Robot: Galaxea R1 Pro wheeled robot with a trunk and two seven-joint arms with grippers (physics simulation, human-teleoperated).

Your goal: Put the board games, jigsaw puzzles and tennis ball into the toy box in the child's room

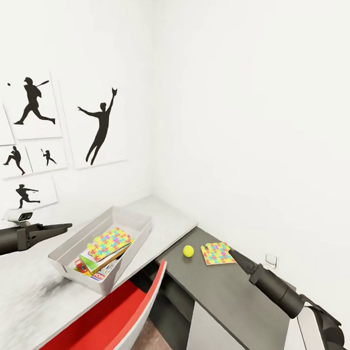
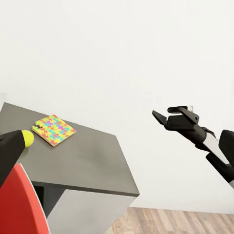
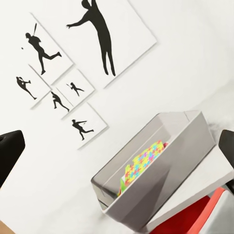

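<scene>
- Toy box [image 1: 136,222] on pale worktop [image 1: 15,289], holding one jigsaw puzzle [image 1: 109,240] atop board games [image 1: 96,267]
- Second puzzle [image 1: 217,253] and tennis ball [image 1: 188,250] on dark section
- Right claw [image 1: 231,252] in the air, well away from the puzzle, released, empty; left claw [image 1: 67,225] state unclear
- Suggest pinching the near puzzle edge, lifting level

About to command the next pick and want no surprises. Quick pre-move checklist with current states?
1. Light grey sloped-side toy box on pale tabletop: ok.
2. One colourful jigsaw sheet already in box, atop printed game boxes: ok.
3. Second colourful jigsaw sheet and small yellow-green tennis ball on dark grey lower table section, outside box: not ok.
4. Right hand clear of second sheet, no contact: ok.
5. Left hand beside box, nothing held: ok.
6. Game box count inside: cannot tell.
</scene>
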